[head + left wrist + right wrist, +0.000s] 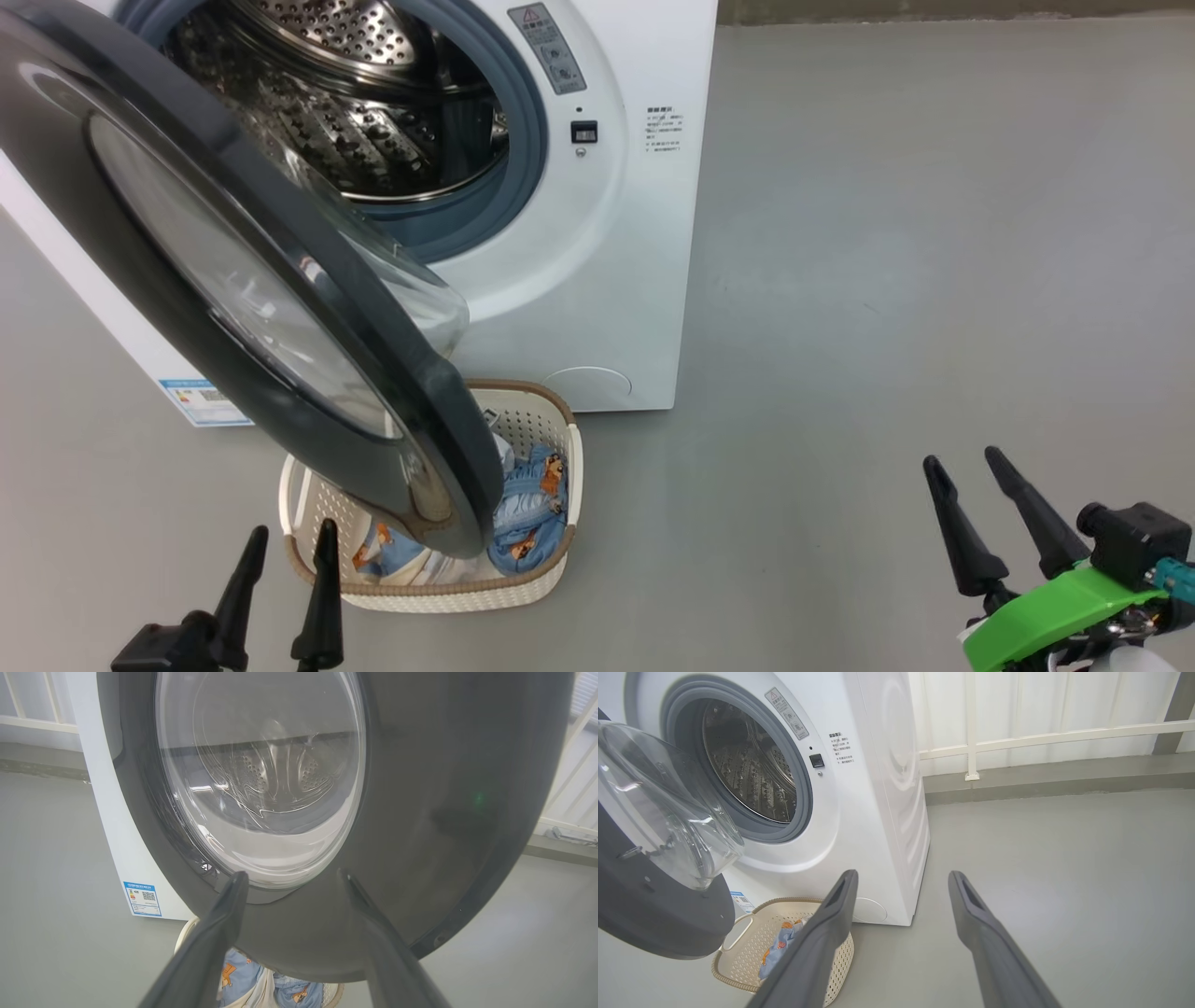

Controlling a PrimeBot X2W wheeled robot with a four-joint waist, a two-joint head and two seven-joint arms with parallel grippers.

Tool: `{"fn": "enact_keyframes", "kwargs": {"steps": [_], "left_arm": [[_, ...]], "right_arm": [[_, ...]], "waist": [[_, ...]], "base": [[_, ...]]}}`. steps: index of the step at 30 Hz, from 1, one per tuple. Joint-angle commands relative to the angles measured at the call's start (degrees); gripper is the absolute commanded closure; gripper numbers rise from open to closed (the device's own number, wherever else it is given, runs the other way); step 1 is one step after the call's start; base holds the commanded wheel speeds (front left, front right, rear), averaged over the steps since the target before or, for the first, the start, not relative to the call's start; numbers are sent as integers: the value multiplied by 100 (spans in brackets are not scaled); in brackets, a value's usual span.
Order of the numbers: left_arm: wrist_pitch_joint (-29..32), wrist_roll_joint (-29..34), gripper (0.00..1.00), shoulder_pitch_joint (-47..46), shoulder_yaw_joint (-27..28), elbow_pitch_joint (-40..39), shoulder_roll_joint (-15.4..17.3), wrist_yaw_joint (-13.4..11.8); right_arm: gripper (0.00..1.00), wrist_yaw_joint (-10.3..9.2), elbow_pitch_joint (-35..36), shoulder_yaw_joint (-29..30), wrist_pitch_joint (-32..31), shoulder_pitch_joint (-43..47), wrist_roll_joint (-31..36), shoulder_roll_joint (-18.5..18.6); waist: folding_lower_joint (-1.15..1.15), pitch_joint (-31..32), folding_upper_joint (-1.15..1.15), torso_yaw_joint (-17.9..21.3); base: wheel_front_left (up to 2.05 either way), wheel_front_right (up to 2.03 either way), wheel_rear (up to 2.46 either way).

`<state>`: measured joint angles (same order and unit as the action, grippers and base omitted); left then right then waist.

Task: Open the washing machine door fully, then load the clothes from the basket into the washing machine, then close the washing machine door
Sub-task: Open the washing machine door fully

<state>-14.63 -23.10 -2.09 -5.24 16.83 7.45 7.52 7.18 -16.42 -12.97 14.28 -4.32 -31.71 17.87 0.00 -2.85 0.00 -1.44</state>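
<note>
- While the door (233, 271) stands swung out from the washer (607, 280), the left gripper (291, 530) hovers with its fingers apart and holds nothing; the door's lower rim hangs just ahead of its tips.
- From the left wrist, the outer face of the door is straight ahead of the fingers (210, 942), with the window just above the tips. Whether the tips touch the rim, I cannot tell.
- Under that rim, close between the left fingers, the clothes (238, 975) peek out of the basket (485, 593).
- The right gripper (963, 457) is also spread wide and empty, well apart from the washer, over the floor (887, 280).
- The right wrist shows what the left wrist hides: the inner side of the door with its bulging glass bowl (658, 802), the open drum (747, 774), and the basket to the left of the right fingers (817, 952), below the door's edge.
</note>
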Motion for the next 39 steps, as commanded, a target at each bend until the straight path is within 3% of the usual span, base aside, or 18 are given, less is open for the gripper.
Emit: {"fn": "enact_keyframes", "kwargs": {"steps": [1,12,13,14,22,24,30,39], "left_arm": [[-37,31,0,-153,191,-158,69,-3],[-37,-15,0,-195,251,-171,42,-3],[-37,-32,30,-218,318,-221,18,-3],[-37,-36,100,-239,385,-287,-4,-3],[-37,213,100,-321,847,-1565,-183,-5],[-37,405,100,-287,716,-2214,-237,-5],[184,569,100,-298,68,-3185,-322,-8],[480,364,100,-585,-927,-3023,-414,-7]], "right_arm": [[0,31,126,-47,72,13,61,80],[0,31,96,120,72,118,161,-61],[0,31,101,134,72,123,164,-60],[0,31,103,142,72,129,167,-59],[0,31,156,196,72,174,191,-69],[0,31,174,203,72,203,206,-83],[0,31,221,182,72,206,239,-105],[0,31,231,62,72,134,260,-113]], "waist": [[0,-6,0,-6],[0,-29,0,-43],[0,-30,0,-48],[0,-28,0,-51],[0,20,0,-59],[0,36,0,-62],[0,36,0,-37],[0,6,0,95]], "base": [[0,0,0],[0,0,0],[0,0,0],[0,0,0],[0,0,0],[0,0,0],[0,0,0],[0,0,0]]}}
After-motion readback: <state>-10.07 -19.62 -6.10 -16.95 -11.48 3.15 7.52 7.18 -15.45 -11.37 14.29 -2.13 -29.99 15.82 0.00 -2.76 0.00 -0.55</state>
